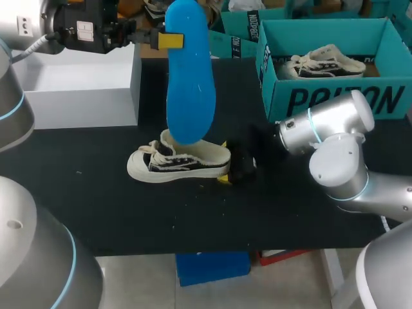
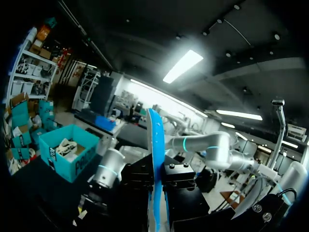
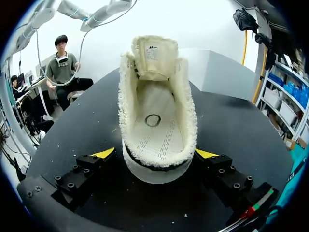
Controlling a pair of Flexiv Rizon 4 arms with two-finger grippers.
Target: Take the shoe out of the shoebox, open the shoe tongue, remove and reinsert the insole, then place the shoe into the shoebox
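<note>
Grippers first: only the left was occupied. On the table (image 1: 96, 193), well apart from the teal shoebox (image 1: 328, 100), the shoe (image 1: 177, 161) was stood on its sole, its heel between the open jaws of the right gripper (image 1: 223, 162). Above it, the blue insole (image 1: 190, 77) was held upright, clamped in the left gripper (image 1: 170, 40). Unboxing, tongue opening and insole removal were judged done. Reinsertion and boxing were left. Only in the right wrist view were the bare footbed and raised tongue shown. A second shoe (image 1: 325, 64) in the shoebox was shown only elsewhere.
</note>
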